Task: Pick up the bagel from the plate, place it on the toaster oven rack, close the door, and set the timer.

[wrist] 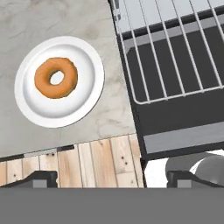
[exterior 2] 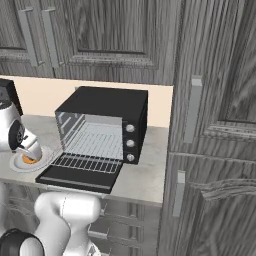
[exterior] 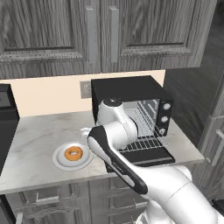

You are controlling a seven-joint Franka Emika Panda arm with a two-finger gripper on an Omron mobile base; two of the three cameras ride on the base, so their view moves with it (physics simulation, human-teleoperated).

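So we are at the very start of the job, as far as we can judge. The bagel (wrist: 56, 78) lies flat on the plate (wrist: 89, 94), slightly off its middle, and the plate sits on the marble counter (exterior: 35, 135) just beside the toaster oven (exterior: 127, 89). Nothing has been lifted yet.

Our gripper (wrist: 111, 177) hangs above the counter's front edge, looking straight down, with its two dark fingertips (wrist: 41, 178) spread as wide as they go and nothing between them. The bagel lies up and to the left in the hand view, well clear of both tips, so we judge that we must shift toward the plate before we come down on it.

The door (exterior: 148, 155) is already swung down flat, its silver handle at the front. The toaster oven rack (exterior 2: 87, 162) is slid partway out over the door and is bare. That saves us an opening step.

Left to do: grasp the bagel, carry it onto the rack, close the door, and turn the timer knob (exterior 2: 130, 128) on the panel at the oven's right.
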